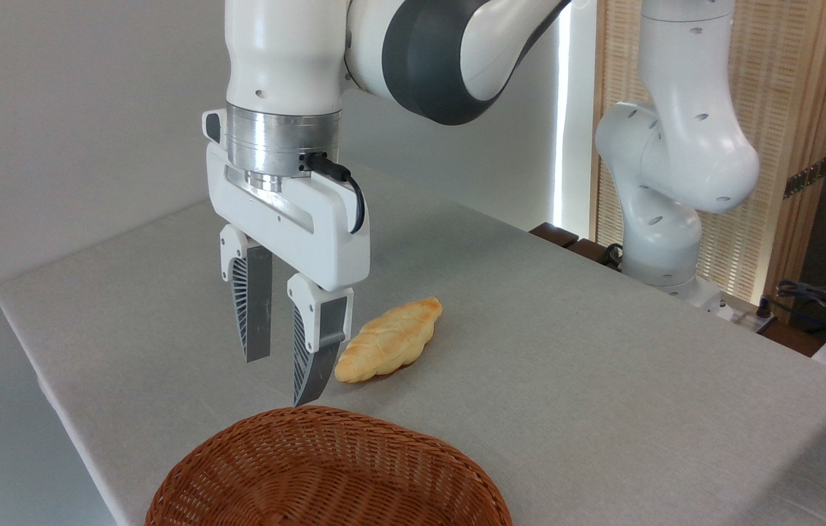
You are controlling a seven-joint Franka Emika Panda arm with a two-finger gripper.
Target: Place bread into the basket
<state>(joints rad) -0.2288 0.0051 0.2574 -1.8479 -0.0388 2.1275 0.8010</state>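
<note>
The gripper [283,376] hangs above the table [566,351] with its fingers spread and nothing between them, just behind the far rim of the basket [325,467]. The only bread in view is a long loaf [389,340] lying just right of the fingers, tapered and ridged like a croissant, golden with paler highlights. The short chunky bread the task seems to mean is not visible; it may be inside the basket, whose floor is cut off at the near edge, or hidden elsewhere, and I cannot tell which.

The main risk is grabbing the wrong piece: the loaf sits so close that a small drift right on the way down could close on it. A careless descent could also clip the basket rim and shove it.
</note>
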